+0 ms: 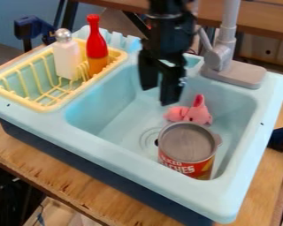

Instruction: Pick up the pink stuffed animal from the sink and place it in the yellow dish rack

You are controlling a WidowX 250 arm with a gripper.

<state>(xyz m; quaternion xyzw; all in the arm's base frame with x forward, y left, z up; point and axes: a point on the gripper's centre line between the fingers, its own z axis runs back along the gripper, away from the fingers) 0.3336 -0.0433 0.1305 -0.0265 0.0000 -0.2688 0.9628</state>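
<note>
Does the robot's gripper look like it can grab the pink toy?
Probably yes: the open gripper hangs over the sink, and nothing lies on the pink toy, though the can sits close.

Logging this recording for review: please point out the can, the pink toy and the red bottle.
Can (188,141): camera view, on its grey top.
Pink toy (197,116): camera view, on its rounded body.
Red bottle (97,47): camera view, on its red upper part.
</note>
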